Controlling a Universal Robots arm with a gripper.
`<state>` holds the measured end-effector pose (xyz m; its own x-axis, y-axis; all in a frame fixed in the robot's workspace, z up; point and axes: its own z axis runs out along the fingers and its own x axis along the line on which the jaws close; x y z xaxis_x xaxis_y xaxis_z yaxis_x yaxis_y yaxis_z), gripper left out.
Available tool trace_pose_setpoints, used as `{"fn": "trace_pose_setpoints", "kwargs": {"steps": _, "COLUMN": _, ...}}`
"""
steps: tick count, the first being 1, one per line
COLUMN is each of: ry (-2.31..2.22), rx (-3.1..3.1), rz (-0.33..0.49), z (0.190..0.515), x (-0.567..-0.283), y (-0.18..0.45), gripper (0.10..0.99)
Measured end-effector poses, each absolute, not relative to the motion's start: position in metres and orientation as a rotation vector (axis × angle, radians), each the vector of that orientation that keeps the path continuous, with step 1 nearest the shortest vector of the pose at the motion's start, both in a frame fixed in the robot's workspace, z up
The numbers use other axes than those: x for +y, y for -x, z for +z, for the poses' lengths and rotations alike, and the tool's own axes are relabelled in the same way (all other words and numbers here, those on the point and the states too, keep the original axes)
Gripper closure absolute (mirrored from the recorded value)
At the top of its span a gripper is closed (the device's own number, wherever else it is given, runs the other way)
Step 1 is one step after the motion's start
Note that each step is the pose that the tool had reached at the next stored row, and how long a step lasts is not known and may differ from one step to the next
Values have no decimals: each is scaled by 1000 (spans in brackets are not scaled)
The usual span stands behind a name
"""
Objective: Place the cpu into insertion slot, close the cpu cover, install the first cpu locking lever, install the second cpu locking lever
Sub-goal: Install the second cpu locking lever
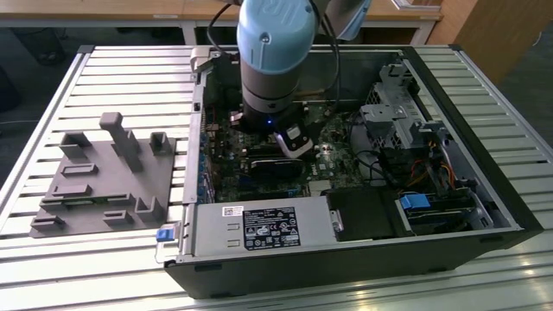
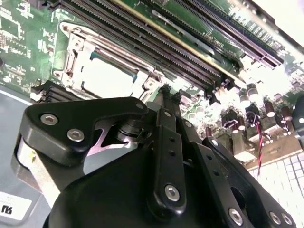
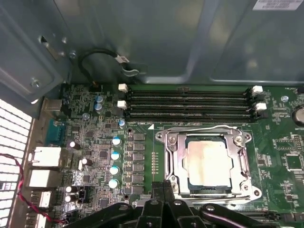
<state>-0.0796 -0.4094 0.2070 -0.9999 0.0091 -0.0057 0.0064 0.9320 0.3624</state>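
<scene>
My gripper (image 3: 164,187) has its fingers pressed together, holding nothing, tips just beside one edge of the cpu cover (image 3: 207,137). That silver frame lies flat over the cpu (image 3: 208,163), which sits in the insertion slot with its pale top showing through the window. Long memory slots (image 3: 190,105) run along the cover's far edge, near it. In the exterior view my arm (image 1: 274,58) stands inside the open computer case (image 1: 484,194), its walls well apart.

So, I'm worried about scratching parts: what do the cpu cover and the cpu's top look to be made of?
The cpu cover looks like bare stamped metal, bright silver with glints on its edges. The cpu top looks like matte pale metal, possibly plated; its washed-out look leaves the finish uncertain.
</scene>
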Motion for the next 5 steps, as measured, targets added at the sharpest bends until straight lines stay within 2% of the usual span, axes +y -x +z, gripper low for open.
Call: {"fn": "trace_pose_setpoints", "kwargs": {"steps": 5, "ry": -12, "rx": 3080, "rz": 580, "z": 211, "x": -409, "y": 80, "gripper": 980}}
